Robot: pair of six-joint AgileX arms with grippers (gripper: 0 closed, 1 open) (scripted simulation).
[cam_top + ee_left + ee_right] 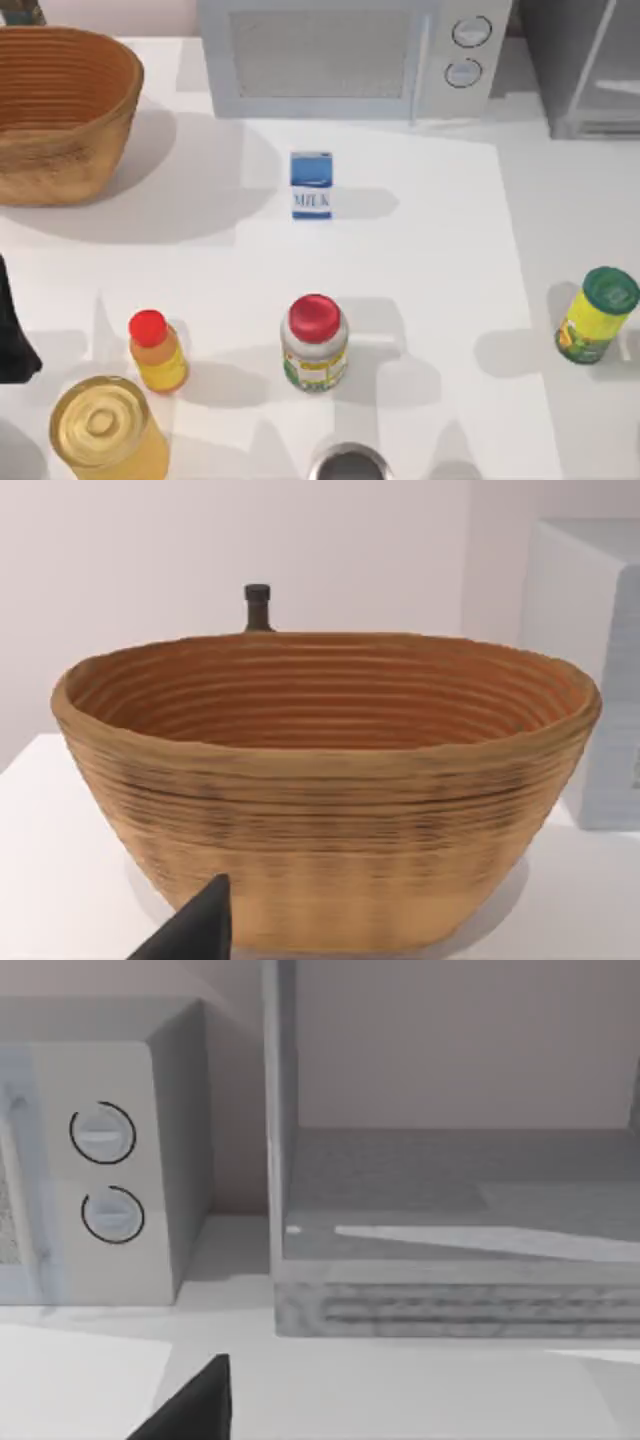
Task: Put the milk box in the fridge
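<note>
White table (440, 250): milk box (311, 185) among jars (315, 343)

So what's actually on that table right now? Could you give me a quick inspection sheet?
Surface: white table, lit with shadows.
Job's things: milk box upright mid-table, in front of the microwave; fridge at back right, interior open to view.
Clutter: woven basket back left; red-lidded jar; small red-capped bottle; yellow jar; green-lidded jar; metal can at front edge.
Grippers: left arm parked at left edge; right arm faces the fridge.
Cables: nothing seen.
Surroundings: plain wall.
</note>
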